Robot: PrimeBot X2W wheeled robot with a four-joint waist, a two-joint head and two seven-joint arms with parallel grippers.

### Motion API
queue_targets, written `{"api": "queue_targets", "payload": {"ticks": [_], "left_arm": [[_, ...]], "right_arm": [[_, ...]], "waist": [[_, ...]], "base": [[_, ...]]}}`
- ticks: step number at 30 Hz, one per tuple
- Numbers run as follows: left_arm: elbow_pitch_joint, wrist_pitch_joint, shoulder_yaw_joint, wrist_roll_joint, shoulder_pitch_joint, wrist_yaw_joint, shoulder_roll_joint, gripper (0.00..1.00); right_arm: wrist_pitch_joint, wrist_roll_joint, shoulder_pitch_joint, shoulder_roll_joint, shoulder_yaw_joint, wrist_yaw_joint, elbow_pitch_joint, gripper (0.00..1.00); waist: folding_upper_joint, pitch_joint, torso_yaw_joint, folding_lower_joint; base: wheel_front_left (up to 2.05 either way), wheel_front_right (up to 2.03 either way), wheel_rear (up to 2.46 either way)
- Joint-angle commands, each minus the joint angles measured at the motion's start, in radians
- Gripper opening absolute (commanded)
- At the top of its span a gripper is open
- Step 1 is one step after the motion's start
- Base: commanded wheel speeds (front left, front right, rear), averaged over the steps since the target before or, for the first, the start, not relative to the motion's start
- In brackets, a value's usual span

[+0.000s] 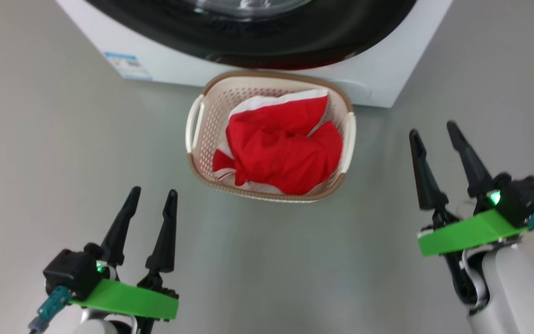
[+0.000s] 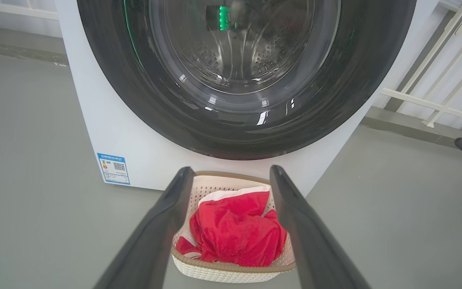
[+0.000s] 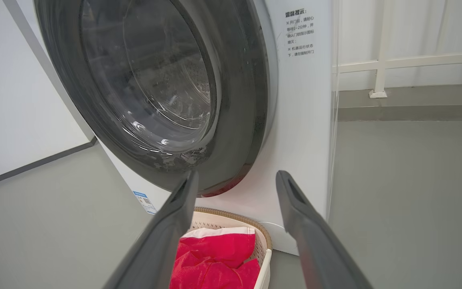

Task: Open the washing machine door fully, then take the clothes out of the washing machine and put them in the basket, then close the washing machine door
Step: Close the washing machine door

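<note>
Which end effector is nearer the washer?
The right end effector: its fingertips sit level with the middle of the basket; the left end effector only reaches its near rim.

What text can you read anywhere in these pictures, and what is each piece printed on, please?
"温馨提示:" heads a notice on the washing machine front.
"※ 开门前,请耐心等待1-2分钟,并确认门锁指示图标熄灭;" is on the same notice.
"※ 机器运行状态下,请勿强制开门" is on the same notice.
The blue label low on that front is too small to read.

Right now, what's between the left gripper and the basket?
Only bare grey floor: in the head view the open left gripper sits clear of the basket, nothing in the gap.
</note>
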Motion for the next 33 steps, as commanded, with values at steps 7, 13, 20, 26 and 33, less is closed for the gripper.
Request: {"api": "queue_targets", "payload": {"ticks": [7, 13, 20, 26, 33], "left_arm": [[-0.014, -0.008, 0.051, 0.012, 0.060, -0.005, 0.044, 1.00], [-0.015, -0.008, 0.057, 0.015, 0.103, -0.005, 0.052, 1.00], [-0.014, -0.008, 0.078, 0.018, 0.152, -0.005, 0.051, 1.00], [-0.011, -0.008, 0.095, 0.026, 0.187, -0.005, 0.054, 1.00], [-0.025, -0.008, 0.132, 0.036, 0.247, -0.005, 0.049, 1.00]], "right_arm": [[-0.002, 0.032, 0.116, 0.024, 0.014, -0.001, -0.035, 1.00], [-0.002, 0.038, 0.197, 0.026, -0.005, -0.001, -0.046, 1.00], [-0.002, 0.042, 0.281, 0.027, -0.037, -0.001, -0.055, 1.00], [-0.002, 0.046, 0.340, 0.028, -0.047, -0.001, -0.062, 1.00], [-0.002, 0.056, 0.398, 0.028, -0.057, -0.001, -0.078, 1.00]], "waist": [[0.0000, -0.106, -0.089, 0.0000], [0.0000, -0.156, -0.116, 0.0000], [0.0000, -0.199, -0.142, 0.0000], [0.0000, -0.225, -0.164, 0.0000], [0.0000, -0.255, -0.195, 0.0000]], "base": [[0.00, 0.00, 0.00], [0.00, 0.00, 0.00], [0.00, 0.00, 0.00], [0.00, 0.00, 0.00], [0.00, 0.00, 0.00]]}}
